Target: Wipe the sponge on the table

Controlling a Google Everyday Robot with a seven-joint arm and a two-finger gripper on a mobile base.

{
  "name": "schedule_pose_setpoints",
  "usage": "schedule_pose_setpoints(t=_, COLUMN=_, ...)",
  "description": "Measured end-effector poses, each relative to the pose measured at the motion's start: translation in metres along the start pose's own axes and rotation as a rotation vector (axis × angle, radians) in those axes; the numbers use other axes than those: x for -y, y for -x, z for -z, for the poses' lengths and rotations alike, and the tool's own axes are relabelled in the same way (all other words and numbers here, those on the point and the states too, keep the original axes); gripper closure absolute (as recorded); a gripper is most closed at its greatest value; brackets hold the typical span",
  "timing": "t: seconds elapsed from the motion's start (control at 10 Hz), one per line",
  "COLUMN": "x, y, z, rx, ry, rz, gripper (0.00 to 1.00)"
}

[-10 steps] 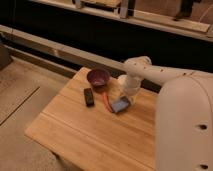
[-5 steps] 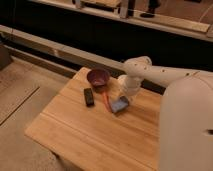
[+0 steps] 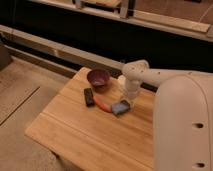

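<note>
The sponge (image 3: 120,107) lies flat on the table (image 3: 90,137), near its middle, just beside an orange stick (image 3: 103,104) and near a black block (image 3: 89,96) and a bowl (image 3: 98,77). The gripper (image 3: 127,101) stands at the sponge's far edge with its fingers closed. Whether they pinch the sponge cannot be told.

Handling, as judged: light, soft and compressible. It likely deforms under pressure and drags on wood. Grip it low across the short sides, or press from above.
</note>
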Motion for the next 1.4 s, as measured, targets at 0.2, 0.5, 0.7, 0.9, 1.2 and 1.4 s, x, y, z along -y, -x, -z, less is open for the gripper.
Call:
schedule_pose_setpoints(t=0.2, x=-0.007, y=-0.001, z=0.007, rx=0.031, ry=0.002, rz=0.013, gripper=1.0)
schedule_pose_setpoints(t=0.5, x=0.007, y=0.005, z=0.009, rx=0.053, ry=-0.025, rz=-0.011, gripper=1.0)
schedule_pose_setpoints(t=0.7, x=0.025, y=0.013, z=0.004, rx=0.048, ry=-0.048, rz=-0.053, gripper=1.0)
schedule_pose_setpoints(t=0.9, x=0.039, y=0.024, z=0.002, rx=0.045, ry=-0.045, rz=-0.099, gripper=1.0)
schedule_pose_setpoints(t=1.2, x=0.046, y=0.043, z=0.006, rx=0.063, ry=-0.035, rz=-0.131, gripper=1.0)
schedule_pose_setpoints(t=1.4, x=0.03, y=0.05, z=0.02, rx=0.099, ry=-0.026, rz=-0.101, gripper=1.0)
